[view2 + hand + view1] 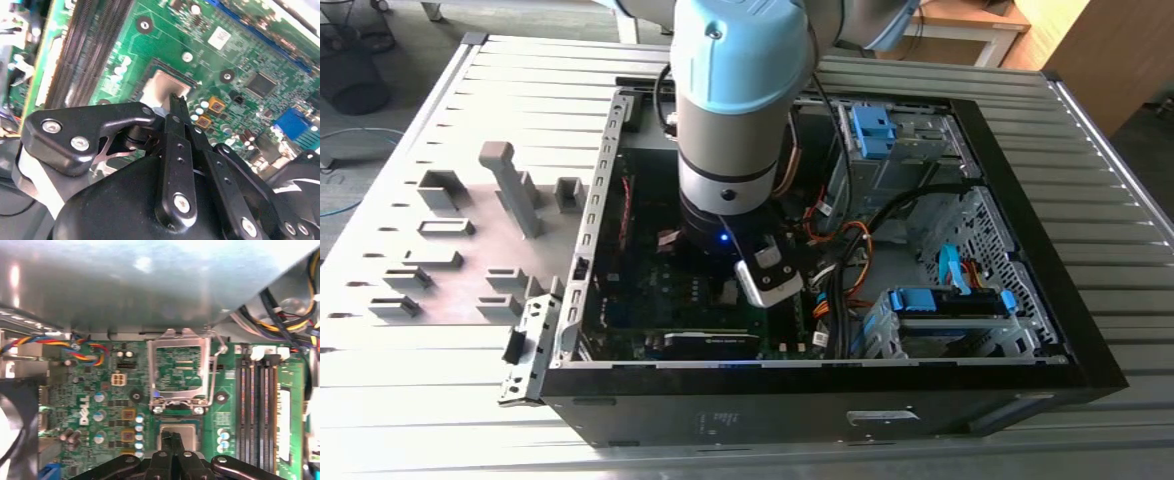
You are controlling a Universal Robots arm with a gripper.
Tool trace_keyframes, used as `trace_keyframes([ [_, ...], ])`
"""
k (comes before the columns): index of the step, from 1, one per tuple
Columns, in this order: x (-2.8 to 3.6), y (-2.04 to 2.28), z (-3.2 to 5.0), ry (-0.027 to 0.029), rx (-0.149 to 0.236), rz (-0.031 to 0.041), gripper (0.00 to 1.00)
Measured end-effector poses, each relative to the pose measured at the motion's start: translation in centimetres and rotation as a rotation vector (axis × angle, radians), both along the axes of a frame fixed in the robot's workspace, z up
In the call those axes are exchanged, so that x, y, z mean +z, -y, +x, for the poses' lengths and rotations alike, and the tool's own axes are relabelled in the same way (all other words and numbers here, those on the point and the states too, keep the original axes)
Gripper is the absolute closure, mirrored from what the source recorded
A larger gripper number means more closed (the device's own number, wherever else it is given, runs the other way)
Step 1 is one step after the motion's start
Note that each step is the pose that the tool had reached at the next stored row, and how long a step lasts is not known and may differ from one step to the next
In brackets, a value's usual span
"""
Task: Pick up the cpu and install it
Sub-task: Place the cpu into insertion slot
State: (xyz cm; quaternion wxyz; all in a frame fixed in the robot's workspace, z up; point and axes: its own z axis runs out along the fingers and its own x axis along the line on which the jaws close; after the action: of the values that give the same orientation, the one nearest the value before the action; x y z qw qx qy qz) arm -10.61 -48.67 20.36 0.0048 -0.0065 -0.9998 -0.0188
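Slatted metal bench (1121, 250) carrying an open black computer case (720, 420), laid on its side with the interior facing up. A robot arm (734, 100), grey with pale blue joint caps, reaches down into the case on the side towards the exterior view's left, beside the drive bays with blue brackets (874, 125). Outside the case, at the exterior view's left, a flat plate bearing grey holder blocks (454, 240) lies on the bench. The green motherboard (100, 390) covers the case floor under the arm; a bundle of coloured wires (85, 350) runs across one corner and dark memory slots (257, 405) run along one edge. The metal socket frame (180, 367) stands hinged open, its window showing the board behind. The black gripper (172, 439) hangs directly over the socket, jaws clenched with the tips pressed together and nothing between them; the same is seen in the second wrist view (175, 100). The cpu (190, 435), a silvery square, lies flat in the socket beneath the tips, also visible in the second wrist view (162, 85); whether the tips touch its top cannot be told.
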Motion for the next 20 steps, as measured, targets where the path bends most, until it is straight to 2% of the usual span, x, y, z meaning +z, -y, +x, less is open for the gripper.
trace_keyframes([
  [5, -0.15, 0.00, -0.86, 0.0001, 0.000, 0.0004, 0.89],
  [13, -0.38, 0.00, -1.12, 0.0001, 0.000, 0.0106, 0.89],
  [20, -0.55, 0.00, -1.16, 0.0000, 0.000, 0.0114, 0.89],
])
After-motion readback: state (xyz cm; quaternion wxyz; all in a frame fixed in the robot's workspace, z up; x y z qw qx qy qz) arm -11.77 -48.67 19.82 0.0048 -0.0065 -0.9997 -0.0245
